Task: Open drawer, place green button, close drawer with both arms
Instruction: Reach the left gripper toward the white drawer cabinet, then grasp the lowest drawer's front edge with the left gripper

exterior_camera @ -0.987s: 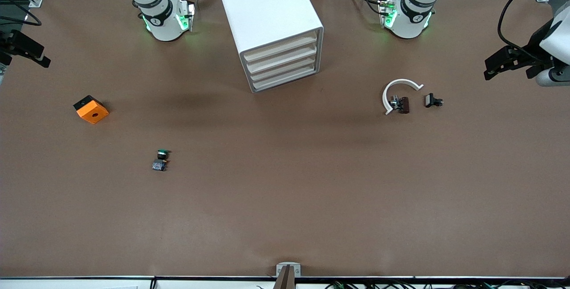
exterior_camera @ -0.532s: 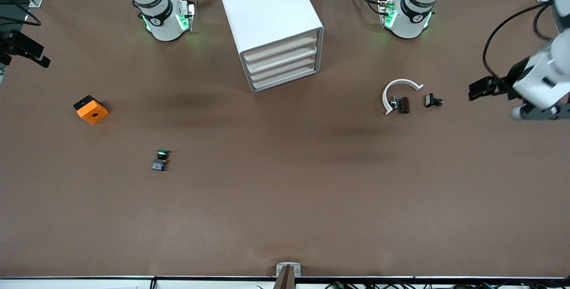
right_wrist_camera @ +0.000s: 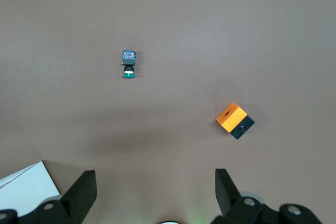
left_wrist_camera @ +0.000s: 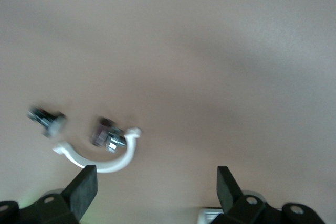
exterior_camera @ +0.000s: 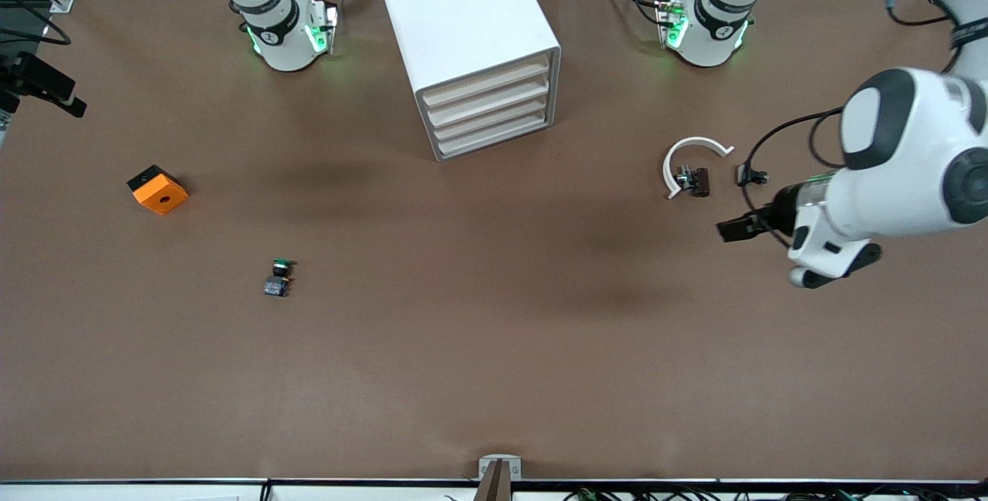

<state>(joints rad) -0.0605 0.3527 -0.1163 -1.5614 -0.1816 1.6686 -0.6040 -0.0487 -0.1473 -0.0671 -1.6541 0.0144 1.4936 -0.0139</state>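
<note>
The white cabinet (exterior_camera: 471, 30) stands between the arm bases, all four drawers shut. The lowest drawer (exterior_camera: 498, 138) has a pale beige front. The button (exterior_camera: 278, 277), with a green cap and dark base, lies on the table toward the right arm's end; it also shows in the right wrist view (right_wrist_camera: 128, 63). My left gripper (exterior_camera: 735, 229) is open and empty above the table, beside the white-arc pieces; in its own view (left_wrist_camera: 156, 187) the jaws stand wide apart. My right gripper (exterior_camera: 46, 88) waits open and empty, high at its end of the table; its own view (right_wrist_camera: 155, 187) shows nothing between the jaws.
An orange block with a hole (exterior_camera: 158, 190) lies near the right arm's end, also in the right wrist view (right_wrist_camera: 234, 120). A white arc (exterior_camera: 691, 161) with a black-brown piece (exterior_camera: 698, 181) and a small black piece (exterior_camera: 750, 174) lie near the left gripper.
My left arm has swung in from its end of the table toward the middle, and its gripper is now beside the small black pieces. The right arm has not moved.
</note>
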